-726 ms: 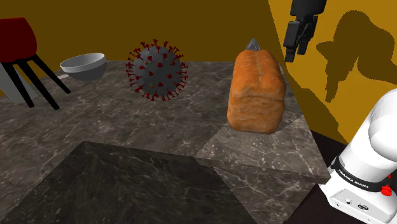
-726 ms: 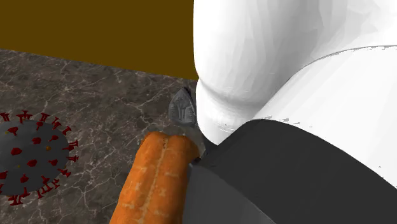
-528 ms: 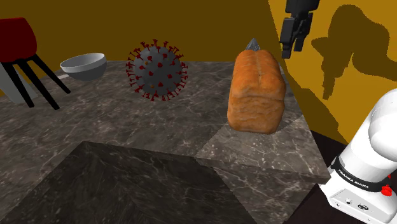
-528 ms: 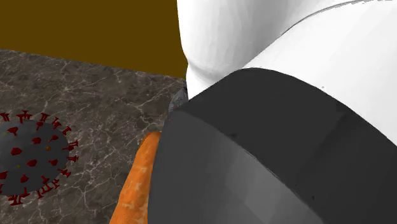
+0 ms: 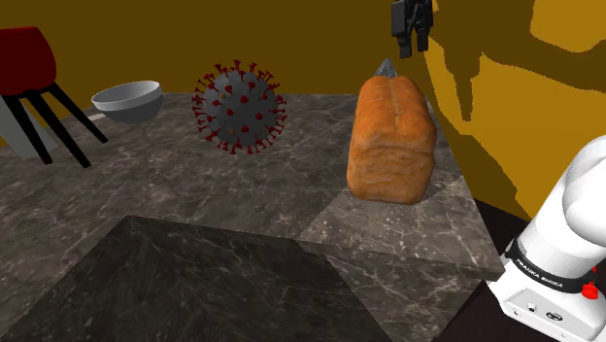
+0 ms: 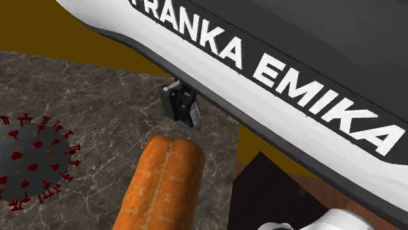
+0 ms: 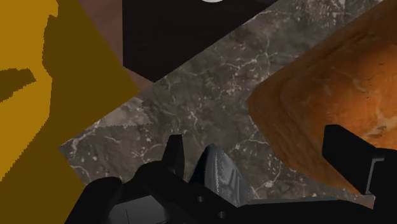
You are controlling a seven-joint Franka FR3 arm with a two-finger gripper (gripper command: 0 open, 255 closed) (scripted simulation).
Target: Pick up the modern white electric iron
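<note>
Grey-veined dark marble forms the tabletop on which all the objects stand.

Shoulder view: this gives the full layout, with a spiked grey virus model, a grey bowl, a red chair on black legs, and an orange-brown bread loaf. The black gripper hangs at the top edge, above the loaf's far end, in front of the ochre wall. The iron appears as a small grey pointed tip rising just behind the loaf.

Second exterior view: a white arm link lettered FRANKA EMIKA crosses the picture above the loaf's end. A dark blocky shape sits just beyond the loaf; whether it is iron or gripper cannot be told.

Wrist view: this offers the closest look at the iron, a grey mottled body with a pale edge, not white. It lies on the marble beside the loaf and between the fingers, nearer one of them. The fingers stand apart, released, clasping nothing.
</note>
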